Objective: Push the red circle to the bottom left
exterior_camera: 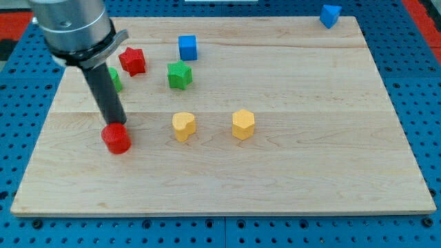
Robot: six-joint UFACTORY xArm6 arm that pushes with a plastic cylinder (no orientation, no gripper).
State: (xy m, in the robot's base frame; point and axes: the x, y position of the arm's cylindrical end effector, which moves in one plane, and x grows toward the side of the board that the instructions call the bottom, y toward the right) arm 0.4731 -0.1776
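The red circle [116, 138] lies on the wooden board [310, 151] at the view's left, a little below the middle. My tip [115, 125] stands right at the circle's upper edge, touching it from the view's top. The dark rod rises from there up and left to the arm's grey body [72, 27].
A red star block [132, 60] and a green block [114, 80], half hidden behind the rod, lie above the circle. A green star [180, 74], a blue cube [187, 47], a yellow heart [183, 126], a yellow hexagon [243, 124] and a blue block [330, 15] at the top right.
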